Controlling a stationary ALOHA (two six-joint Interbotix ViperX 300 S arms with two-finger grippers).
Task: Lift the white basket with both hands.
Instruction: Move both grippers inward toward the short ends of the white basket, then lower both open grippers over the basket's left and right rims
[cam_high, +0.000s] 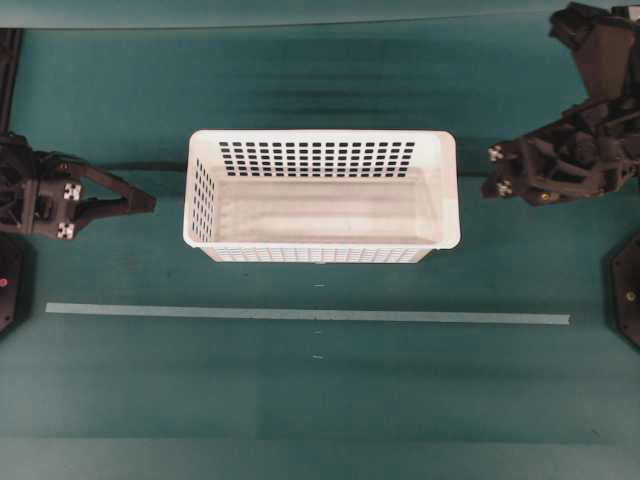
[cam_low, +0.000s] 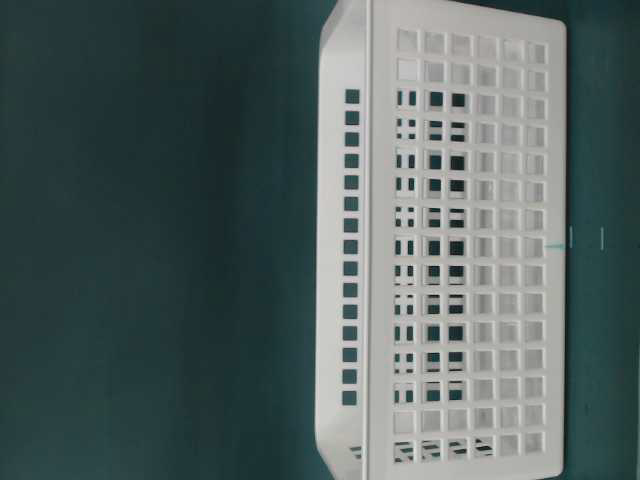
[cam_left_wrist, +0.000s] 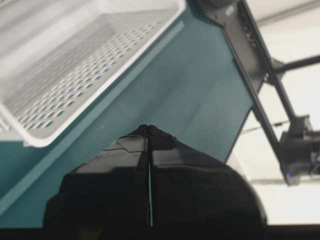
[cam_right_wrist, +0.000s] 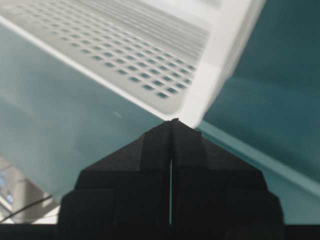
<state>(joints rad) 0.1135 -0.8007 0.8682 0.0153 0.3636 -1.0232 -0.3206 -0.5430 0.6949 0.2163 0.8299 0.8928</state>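
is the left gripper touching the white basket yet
Apart. In the overhead view a strip of green table separates the shut left gripper from the white basket's left wall; the left wrist view shows the same gap.

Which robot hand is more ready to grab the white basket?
Neither much. The left hand points straight at the white basket, but with a gap. The right hand sits closer to its end. Both are shut and touch nothing.
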